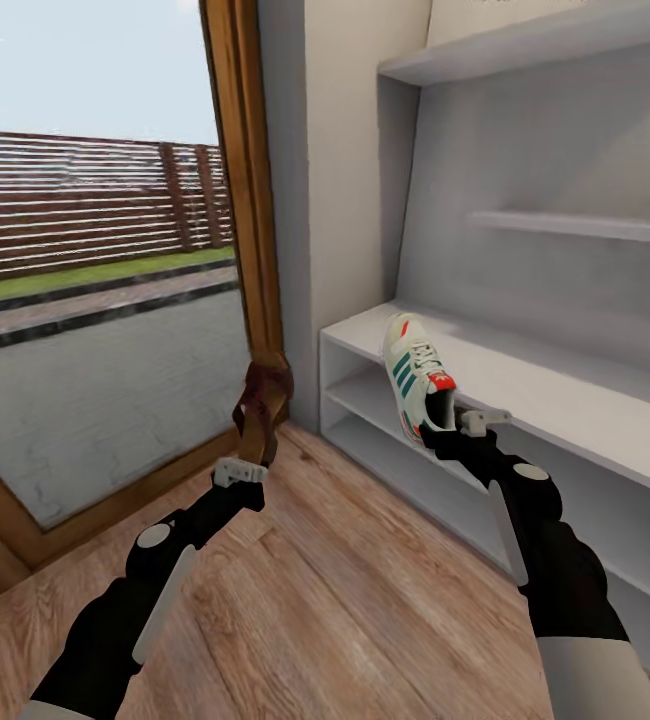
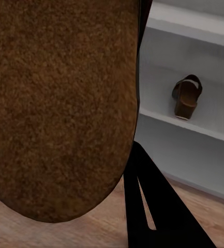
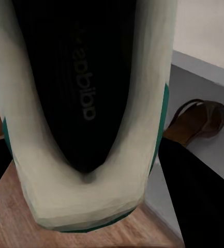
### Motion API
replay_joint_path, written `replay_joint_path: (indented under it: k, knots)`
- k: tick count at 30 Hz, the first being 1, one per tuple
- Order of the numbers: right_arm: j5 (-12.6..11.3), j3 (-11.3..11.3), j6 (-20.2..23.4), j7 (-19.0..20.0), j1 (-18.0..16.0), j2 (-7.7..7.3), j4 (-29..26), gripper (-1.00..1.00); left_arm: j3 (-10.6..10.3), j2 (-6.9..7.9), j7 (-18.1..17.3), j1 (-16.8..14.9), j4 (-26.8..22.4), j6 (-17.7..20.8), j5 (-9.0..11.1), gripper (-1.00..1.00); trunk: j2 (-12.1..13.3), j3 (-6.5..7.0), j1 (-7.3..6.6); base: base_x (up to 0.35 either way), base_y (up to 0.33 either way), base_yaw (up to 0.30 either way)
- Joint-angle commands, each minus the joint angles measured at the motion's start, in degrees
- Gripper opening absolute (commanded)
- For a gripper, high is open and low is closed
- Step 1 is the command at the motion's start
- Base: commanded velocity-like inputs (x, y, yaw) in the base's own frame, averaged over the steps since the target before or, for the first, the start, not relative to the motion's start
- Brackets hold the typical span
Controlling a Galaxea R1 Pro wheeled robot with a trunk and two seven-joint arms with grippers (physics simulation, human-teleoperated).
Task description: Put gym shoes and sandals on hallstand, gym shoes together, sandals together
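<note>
My left gripper (image 1: pixel 254 447) is shut on a dark brown sandal (image 1: pixel 262 403), holding it above the wood-plank floor (image 1: pixel 345 590) beside the door frame. Its rough sole (image 2: pixel 60 103) is close to the left wrist camera. My right gripper (image 1: pixel 454 422) is shut on a cream gym shoe (image 1: pixel 414 373) with green stripes and a red heel. The shoe is tilted toe-up at the front edge of the hallstand's top (image 1: pixel 545 385), and its dark inside (image 3: pixel 86 98) is in the right wrist view. A second sandal (image 2: pixel 187 96) (image 3: pixel 197 121) rests on a hallstand shelf.
A glass door with a wooden frame (image 1: pixel 255 200) stands at the left, looking out on a yard and fence. The hallstand's two wall shelves (image 1: pixel 565 225) hang above its top, and two open levels (image 1: pixel 365 395) lie below. Bare floor stretches between my arms.
</note>
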Motion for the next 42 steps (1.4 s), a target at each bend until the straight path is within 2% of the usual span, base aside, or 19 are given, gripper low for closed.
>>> replay_joint_path:
  k: [1,11,19,31,42]
  knots:
    - [0.2,-0.1,0.3,0.3,0.0,0.01,-0.1,-1.00,0.0,0.04,0.0,0.0,-0.1,0.5,0.5,-1.00,0.0,-0.05,-0.01,0.003,0.004,-0.255]
    - [0.2,-0.1,0.3,0.3,0.0,0.01,-0.1,-1.00,0.0,-0.02,-0.1,0.0,0.0,0.5,0.6,-1.00,0.0,-0.05,-0.01,0.000,0.014,-0.255]
    - [0.2,-0.1,0.3,0.3,0.0,0.01,-0.1,-1.00,0.0,0.04,-0.1,0.0,-0.1,0.4,0.6,-1.00,0.0,-0.05,-0.01,0.000,0.250,-0.255]
    - [0.2,-0.1,0.3,0.3,0.0,0.01,-0.1,-1.00,0.0,-0.01,-0.1,0.0,-0.1,0.4,0.6,-1.00,0.0,-0.05,-0.01,0.006,0.021,-0.255]
    - [0.2,-0.1,0.3,0.3,0.0,0.01,-0.1,-1.00,0.0,0.04,-0.1,0.0,-0.1,0.4,0.6,-1.00,0.0,-0.05,-0.01,0.120,0.182,-0.255]
